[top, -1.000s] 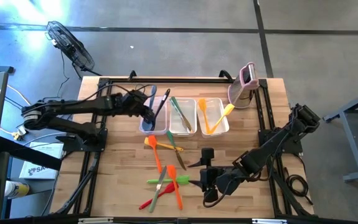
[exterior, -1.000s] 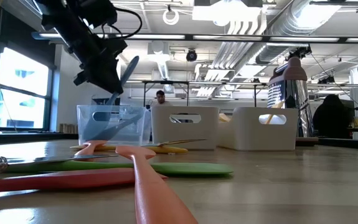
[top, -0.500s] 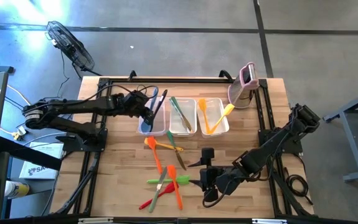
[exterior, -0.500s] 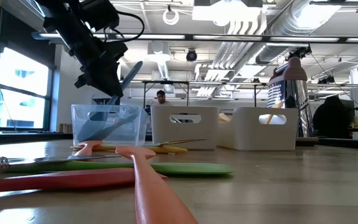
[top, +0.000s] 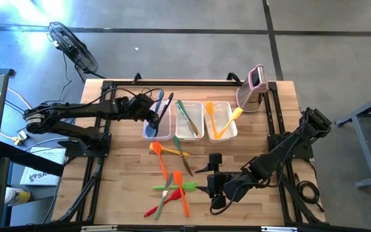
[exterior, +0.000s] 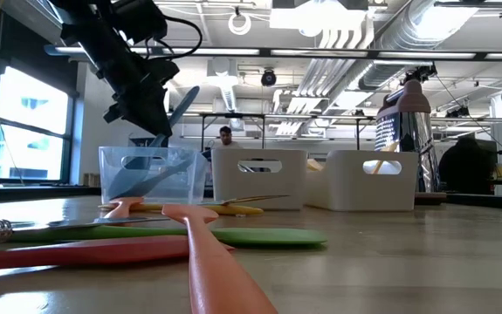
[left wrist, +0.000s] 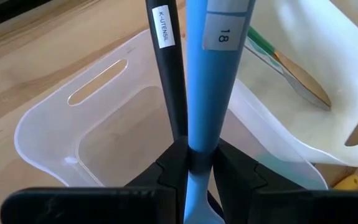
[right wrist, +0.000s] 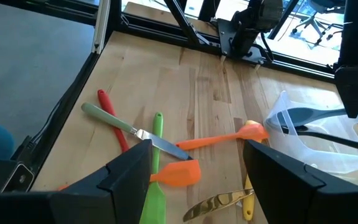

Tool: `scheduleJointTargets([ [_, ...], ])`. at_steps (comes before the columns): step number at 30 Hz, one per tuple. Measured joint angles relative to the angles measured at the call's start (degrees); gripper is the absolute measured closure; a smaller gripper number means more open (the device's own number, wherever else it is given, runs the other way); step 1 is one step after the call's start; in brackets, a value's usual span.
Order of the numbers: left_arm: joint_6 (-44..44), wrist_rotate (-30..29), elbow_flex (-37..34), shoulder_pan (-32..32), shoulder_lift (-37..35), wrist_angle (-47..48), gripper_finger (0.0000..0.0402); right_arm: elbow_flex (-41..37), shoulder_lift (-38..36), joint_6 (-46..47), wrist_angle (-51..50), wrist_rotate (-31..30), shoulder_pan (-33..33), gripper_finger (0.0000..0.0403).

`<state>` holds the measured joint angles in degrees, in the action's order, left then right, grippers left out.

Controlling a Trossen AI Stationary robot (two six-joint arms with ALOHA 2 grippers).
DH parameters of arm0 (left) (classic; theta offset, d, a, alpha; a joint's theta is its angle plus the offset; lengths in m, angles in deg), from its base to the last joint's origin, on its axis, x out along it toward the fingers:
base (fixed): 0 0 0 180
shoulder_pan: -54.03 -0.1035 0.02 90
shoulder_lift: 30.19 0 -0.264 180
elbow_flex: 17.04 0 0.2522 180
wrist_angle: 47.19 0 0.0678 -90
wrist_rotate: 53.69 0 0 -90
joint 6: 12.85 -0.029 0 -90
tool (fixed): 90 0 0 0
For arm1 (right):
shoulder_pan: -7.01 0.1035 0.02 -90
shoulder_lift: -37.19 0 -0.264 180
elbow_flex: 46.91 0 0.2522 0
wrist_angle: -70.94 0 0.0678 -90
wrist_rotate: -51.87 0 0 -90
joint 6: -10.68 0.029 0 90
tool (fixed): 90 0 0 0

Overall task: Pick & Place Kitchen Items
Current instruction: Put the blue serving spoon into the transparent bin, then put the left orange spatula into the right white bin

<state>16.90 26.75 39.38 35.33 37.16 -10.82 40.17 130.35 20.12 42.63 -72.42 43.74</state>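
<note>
My left gripper [top: 151, 118] is over the left clear tub [top: 167, 133], shut on a blue utensil [left wrist: 198, 93]; both also show in the low view, gripper [exterior: 148, 115] and utensil [exterior: 179, 103]. A black utensil [left wrist: 168, 68] lies in the tub alongside the blue one, close to one finger. My right gripper [top: 212, 175] is open and empty near the table's front, right of the loose utensils. An orange spatula [top: 161, 158], a green one [top: 179, 187], a red one [top: 151, 209] and others lie flat on the table. My left gripper pinches the blue utensil's handle [left wrist: 198, 138] between its two fingers [left wrist: 231, 171], which lie across it. The fingers slant down from the table's left. The utensil is tilted, its lower end inside the tub and its upper end [top: 158, 96] above the tub's far rim.
The middle tub [top: 180, 136] holds green and metal utensils. The right tub [top: 231, 132] holds orange and yellow ones. A pink-and-white gadget [top: 255, 87] stands at the back right. A person shows far behind the tubs [exterior: 224, 136]. Black frame rails run along the table's sides.
My left gripper has gone down a little, still shut on the blue utensil. The left tub has slid a little to the left. My right arm has kept still.
</note>
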Motion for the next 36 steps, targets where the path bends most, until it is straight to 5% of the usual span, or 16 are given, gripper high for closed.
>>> scheduleJointTargets([
  [13, 0.5, 1.5, 0.0, 0.0, 0.0, 0.3, 0.0336, -1.8, 0.0, 2.5, 0.3, 0.4, 0.0, 0.016],
  [26, 0.5, 1.1, 0.0, 0.0, 0.0, 0.3, 0.0208, -3.9, 0.0, 2.4, 4.1, 1.5, 0.0, 0.016],
  [36, -4.2, 1.3, 0.0, 0.0, -2.8, -0.6, 0.0192, -3.9, 0.0, 2.4, 4.0, 1.5, 0.0, 0.016],
])
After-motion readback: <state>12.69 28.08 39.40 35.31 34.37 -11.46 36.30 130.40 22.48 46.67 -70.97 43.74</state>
